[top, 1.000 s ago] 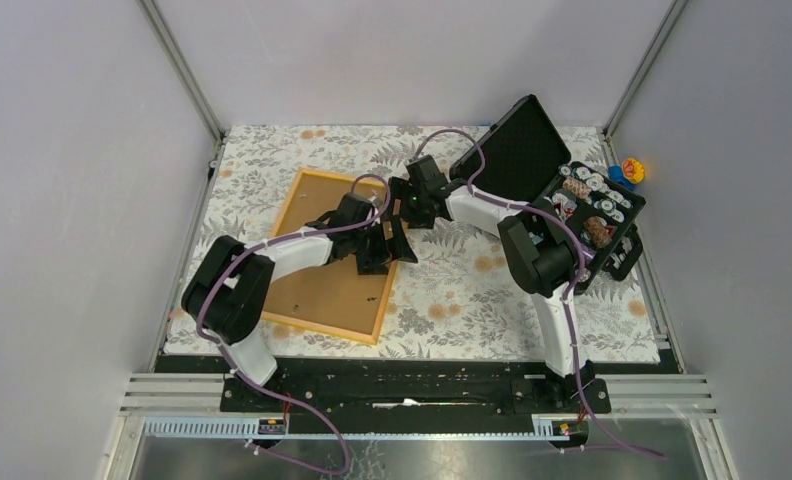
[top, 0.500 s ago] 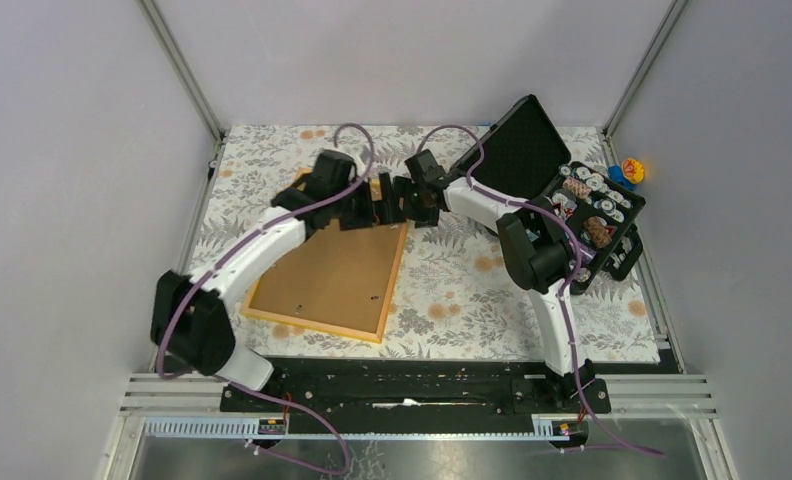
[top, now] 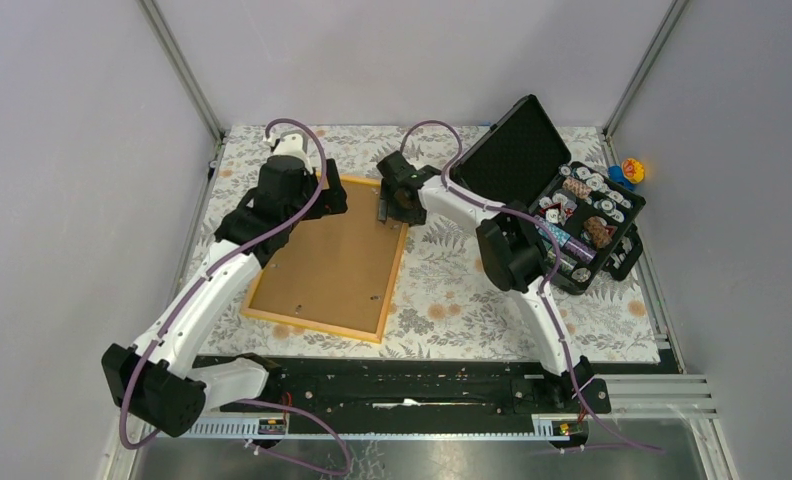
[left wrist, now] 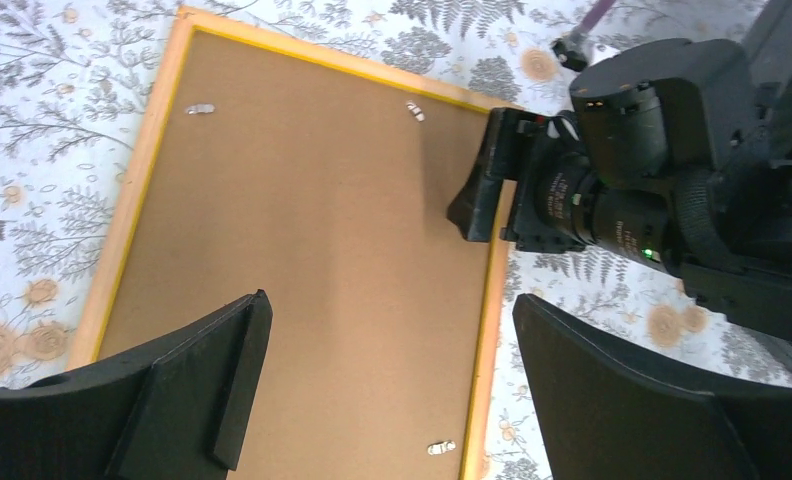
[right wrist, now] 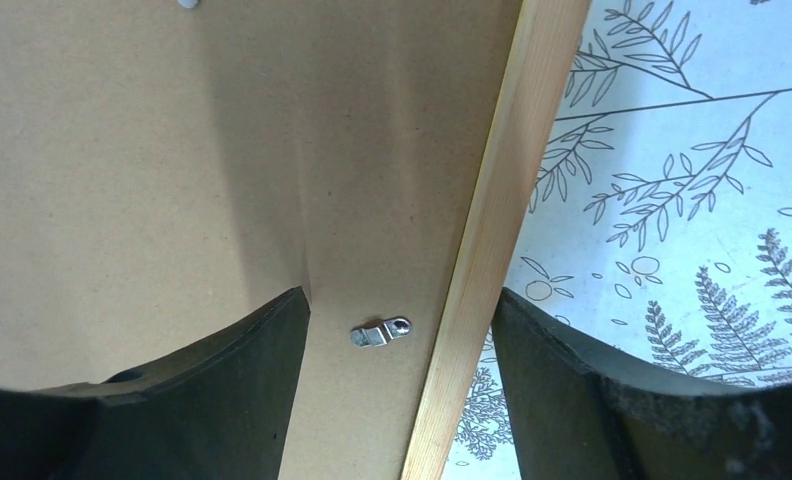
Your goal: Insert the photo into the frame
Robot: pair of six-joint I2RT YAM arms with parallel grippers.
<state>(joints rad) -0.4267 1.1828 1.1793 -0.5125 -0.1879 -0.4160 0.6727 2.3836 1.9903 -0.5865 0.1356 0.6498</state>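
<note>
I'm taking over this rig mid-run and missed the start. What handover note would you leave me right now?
Left pincer: open, empty, above the thin orange-yellow picture frame.
Right pincer: open, straddling the frame's far right rail and a small metal clip.
Frame lies face down on the floral tablecloth, with the plain brown backing board seated in it.
The photo shows in no view; it may lie under the board, but that cannot be told.
Left: confirm the photo is inside, then secure the clips.
</note>
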